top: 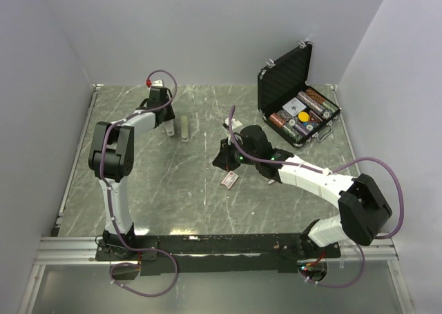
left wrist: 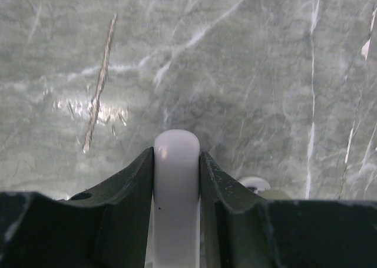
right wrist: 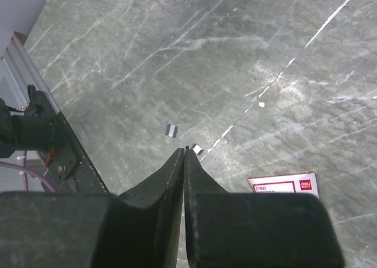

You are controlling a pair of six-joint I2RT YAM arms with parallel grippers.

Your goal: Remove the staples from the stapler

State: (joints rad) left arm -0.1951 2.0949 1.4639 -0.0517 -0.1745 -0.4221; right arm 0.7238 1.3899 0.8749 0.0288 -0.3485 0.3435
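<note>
My left gripper (top: 168, 116) is shut on a white rounded bar of the stapler (left wrist: 177, 179), which fills the gap between its fingers (left wrist: 132, 179) in the left wrist view. A grey part of the stapler (top: 185, 128) lies just to its right on the table. Two tiny grey staple strips (right wrist: 171, 130) (right wrist: 197, 149) lie on the marble just past the tips of my right gripper (right wrist: 185, 151), which is shut. My right gripper (top: 222, 160) hovers at mid-table.
A pink-and-white flat box (right wrist: 285, 184) lies right of my right gripper, also seen from above (top: 231, 179). An open black case (top: 297, 107) with small items stands at the back right. Walls enclose the table.
</note>
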